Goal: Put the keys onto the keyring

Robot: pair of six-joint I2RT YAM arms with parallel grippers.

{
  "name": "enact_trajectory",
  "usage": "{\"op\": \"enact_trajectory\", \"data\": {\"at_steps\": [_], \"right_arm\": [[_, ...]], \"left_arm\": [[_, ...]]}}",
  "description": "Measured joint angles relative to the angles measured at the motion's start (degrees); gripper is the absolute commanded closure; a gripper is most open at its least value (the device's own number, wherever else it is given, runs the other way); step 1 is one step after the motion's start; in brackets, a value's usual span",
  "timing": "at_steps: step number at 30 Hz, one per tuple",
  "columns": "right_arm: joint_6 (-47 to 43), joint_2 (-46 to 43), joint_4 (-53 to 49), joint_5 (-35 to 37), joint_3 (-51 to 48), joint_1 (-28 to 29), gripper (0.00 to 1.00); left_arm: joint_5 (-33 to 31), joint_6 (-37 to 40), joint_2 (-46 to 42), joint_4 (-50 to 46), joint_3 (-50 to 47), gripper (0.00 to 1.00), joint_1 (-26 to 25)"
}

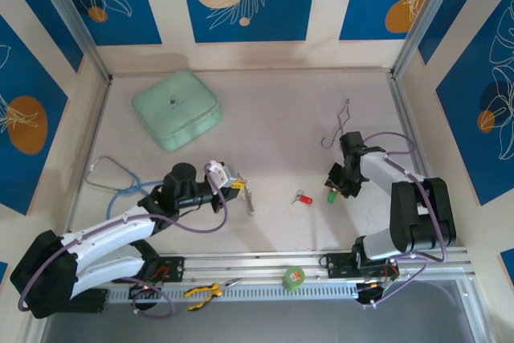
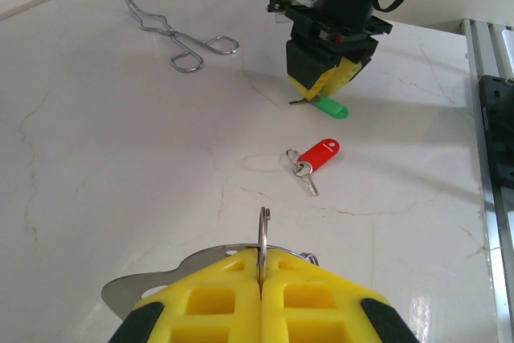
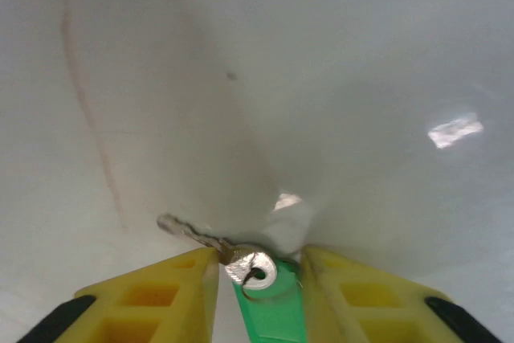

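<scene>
Nearby, red key (image 2: 320, 154), left fingers (image 2: 217, 303) clamping keyring (image 2: 263, 234), right fingers (image 3: 161, 295) parted astride green key (image 3: 269, 311).

The top view was brightly and evenly lit from overhead, with only soft, faint shadows on the pale tabletop (image 1: 281, 118). The left wrist view was sharp at mid-distance, with a faint sheen low on the right. The right wrist view was soft and out of focus. There the green-headed key (image 3: 265, 311) was blurred, and white glare patches lay on the tabletop.
</scene>
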Motion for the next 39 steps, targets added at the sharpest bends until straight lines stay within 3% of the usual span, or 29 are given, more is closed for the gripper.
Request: {"op": "enact_trajectory", "data": {"at_steps": [6,10,13,17,25,39], "right_arm": [[-1.18,-0.04,-0.59,-0.9,1.92,4.61,0.94],[-1.44,-0.09,-1.27,-0.76,2.69,5.7,0.93],[-1.6,-0.09,-2.19,0.61,2.91,5.68,0.74],[-1.81,-0.09,-3.08,1.75,3.61,5.7,0.69],[-1.75,1.86,-3.1,2.89,4.81,7.15,0.71],[-1.14,4.13,-3.87,7.41,5.27,8.76,0.85]], "left_arm": [[0.0,0.0,0.0,0.0,0.0,1.0,-0.11],[0.0,0.0,0.0,0.0,0.0,1.0,-0.11],[0.0,0.02,0.0,0.0,0.0,1.0,-0.11],[0.0,0.02,0.0,0.0,0.0,1.0,-0.11],[0.0,0.72,0.0,0.0,0.0,1.0,-0.11],[0.0,1.07,0.0,-0.39,0.0,1.0,-0.11]]}}
